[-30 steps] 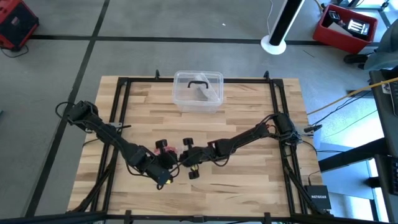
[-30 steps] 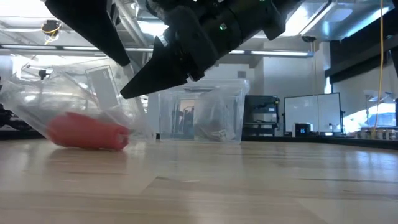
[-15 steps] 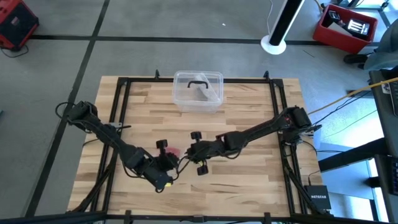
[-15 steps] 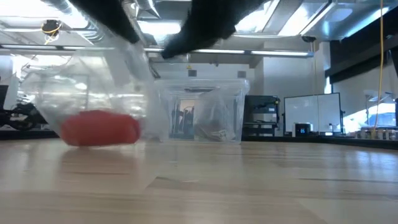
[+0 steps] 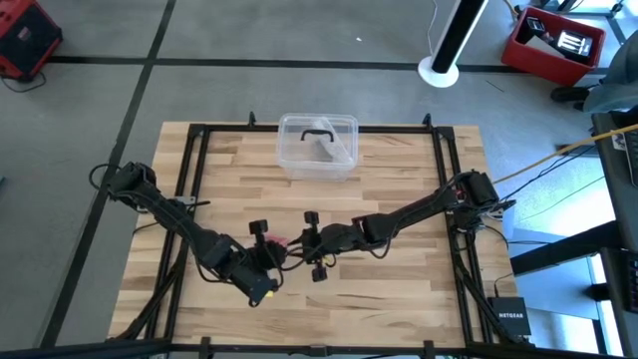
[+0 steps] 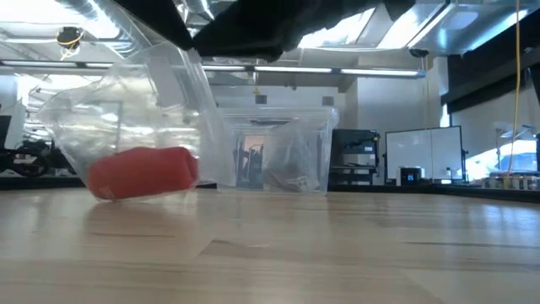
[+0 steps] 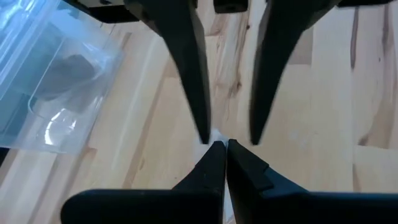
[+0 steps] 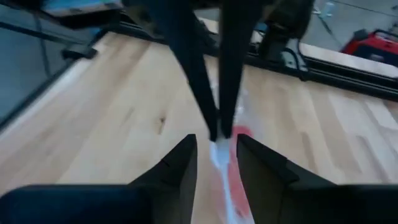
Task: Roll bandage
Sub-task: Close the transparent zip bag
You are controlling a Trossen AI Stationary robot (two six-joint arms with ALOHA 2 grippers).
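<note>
1. Nearest the front edge of the tabletop [image 5: 399, 289], the left claw [image 7: 225, 149] is pinched fully together on the rim of a clear plastic bag [image 6: 126, 110]; in the left wrist view its tips meet with a scrap of pale film between them.
2. The right claw [image 8: 216, 149] faces it tip to tip, its two fingers a narrow gap apart around the same strip of film; I cannot tell whether they press it.
3. The bandage [image 6: 143, 173], a small red roll, lies inside that bag, resting on the wood just left of the tabletop's middle, under the two claws.
4. From above the bandage is nearly hidden: only a sliver of red shows between the dark claws, and the bag itself is hard to make out there.
5. In the low view both arms are cut off at the top, showing only as dark shapes over the bag.
6. Farther back, near the far edge, stands a clear plastic box [image 5: 317, 148] with a black handle, well apart from the claws; its contents are blurred.
7. The tabletop is pale butcher-block wood inside a black frame.
8. Beyond it lie grey floor, a white pole base [image 5: 439, 70], red bins [image 5: 551, 42] and, at table height, lit monitors [image 6: 434, 152].
</note>
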